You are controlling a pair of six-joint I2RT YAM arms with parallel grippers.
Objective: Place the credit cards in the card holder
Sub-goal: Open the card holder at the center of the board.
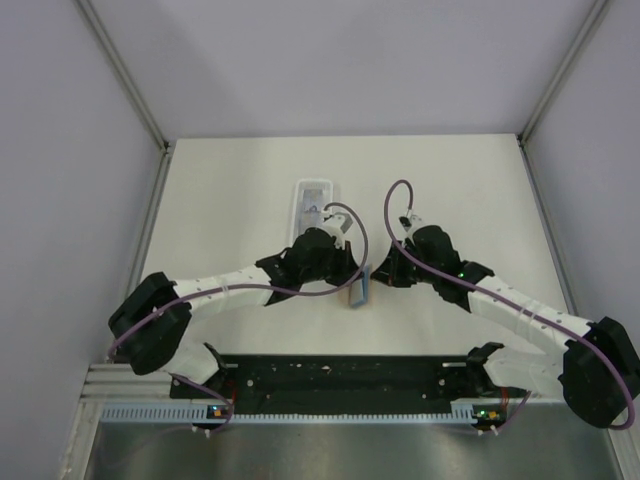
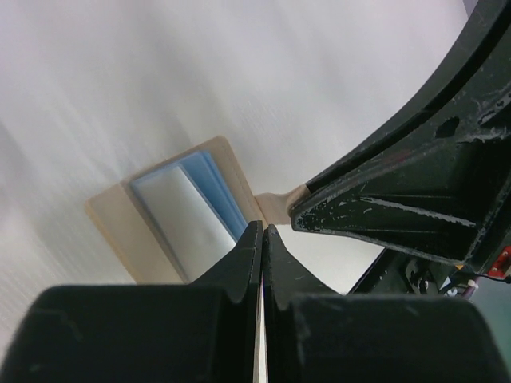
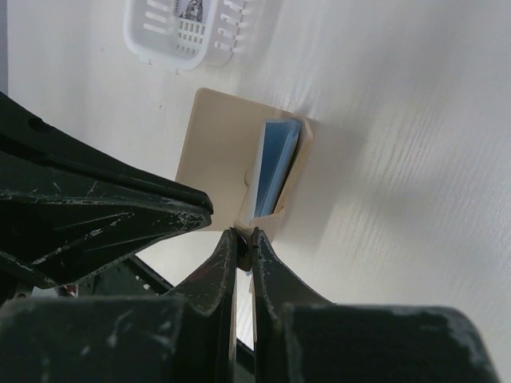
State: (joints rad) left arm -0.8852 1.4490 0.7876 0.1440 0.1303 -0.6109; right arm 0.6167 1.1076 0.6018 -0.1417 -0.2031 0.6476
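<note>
Brings both arms inward to meet over the middle of the table (image 1: 460, 180), with the card holder (image 3: 219, 144) held up open between them. Pinches the right gripper (image 3: 242, 237) tight on the holder's near edge by the closing tab, with a tan sliver showing between the pads. Reads as a bracing grip, so the wallet is held up off the table and steady when a card is pushed in.

Presses the left gripper (image 2: 262, 233) fully together just above the open holder, tips aimed at the blue lining. Cannot tell whether the pale line between those fingers is a card seen edge-on or only table (too thin to call).

Shows in the blue pocket a pale grey rectangle, probably one of the credit cards (image 2: 188, 223) already seated.

Has the white plastic basket (image 1: 312, 188) farther out, apart from the holder, with something small and dark-marked inside. Could be a card yet to fetch, though too small to say.
</note>
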